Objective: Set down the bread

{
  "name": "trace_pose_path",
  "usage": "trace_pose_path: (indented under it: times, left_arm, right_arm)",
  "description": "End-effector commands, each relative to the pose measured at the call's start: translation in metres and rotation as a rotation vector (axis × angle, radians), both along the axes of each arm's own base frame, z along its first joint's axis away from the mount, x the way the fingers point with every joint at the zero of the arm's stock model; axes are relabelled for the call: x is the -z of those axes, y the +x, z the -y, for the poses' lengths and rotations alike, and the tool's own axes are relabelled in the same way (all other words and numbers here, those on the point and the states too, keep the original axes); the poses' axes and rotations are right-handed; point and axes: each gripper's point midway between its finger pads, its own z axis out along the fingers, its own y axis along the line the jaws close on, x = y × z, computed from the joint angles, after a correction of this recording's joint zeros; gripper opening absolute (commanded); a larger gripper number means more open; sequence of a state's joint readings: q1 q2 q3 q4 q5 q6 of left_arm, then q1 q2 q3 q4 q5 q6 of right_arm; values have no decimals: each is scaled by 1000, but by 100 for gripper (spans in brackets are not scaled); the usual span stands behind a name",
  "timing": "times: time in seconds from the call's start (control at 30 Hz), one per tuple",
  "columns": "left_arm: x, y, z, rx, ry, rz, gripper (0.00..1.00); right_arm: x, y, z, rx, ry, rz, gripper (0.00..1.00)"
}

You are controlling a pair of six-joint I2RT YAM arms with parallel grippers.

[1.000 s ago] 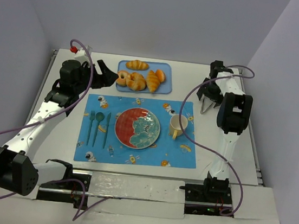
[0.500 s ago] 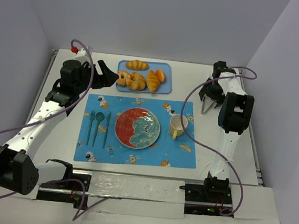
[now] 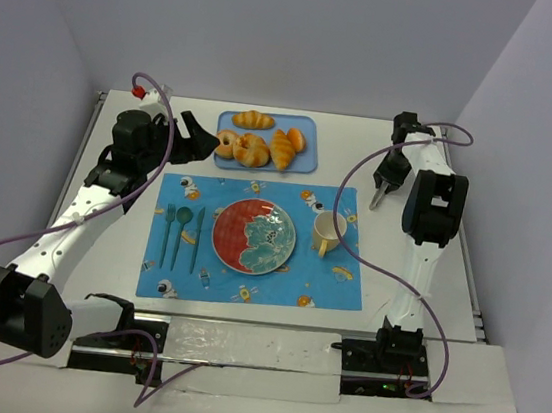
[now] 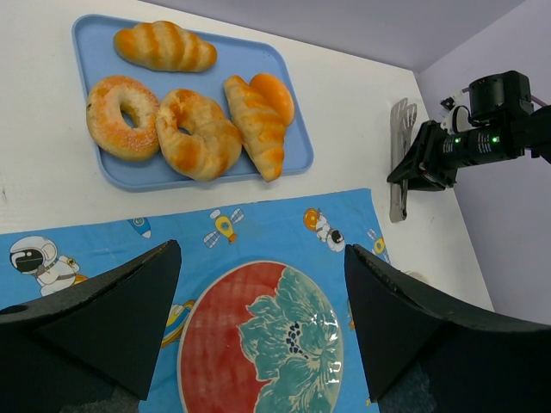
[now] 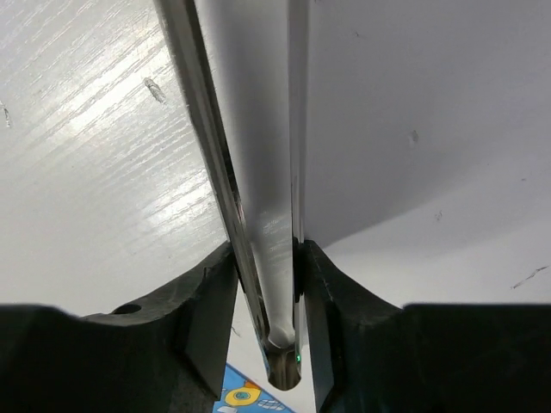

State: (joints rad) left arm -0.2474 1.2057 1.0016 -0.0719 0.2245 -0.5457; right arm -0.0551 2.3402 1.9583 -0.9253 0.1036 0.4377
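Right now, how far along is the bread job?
Barely begun. Done: nothing; the plate is bare and the long croissant lies on the blue tray. In hand: the right end effector is shut on metal tongs, the left end effector hangs open. Remaining: gripping the croissant and, presumably, carrying it to the plate.

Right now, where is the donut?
In the left wrist view, the donut lies at the left end of the blue tray, touching the curved croissant beside it.
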Motion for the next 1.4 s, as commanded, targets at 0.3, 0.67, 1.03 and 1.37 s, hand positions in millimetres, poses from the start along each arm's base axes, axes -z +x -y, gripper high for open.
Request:
trace_pose_path:
  times: [0.3, 0.67, 1.03, 1.37]
  left_arm:
    - [-25, 4, 4, 14, -29, 52, 87]
    - [-21, 6, 5, 17, -27, 41, 87]
    - [-23, 4, 4, 10, -15, 51, 87]
    - [-22, 4, 6, 19, -19, 45, 87]
  right_arm:
    - [-61, 11, 10, 45, -41, 134, 38]
    - [-170, 7, -14, -5, -53, 362, 40]
    - [-241, -7, -75, -161, -42, 491, 43]
    - [-304, -47, -145, -328, 31, 623, 45]
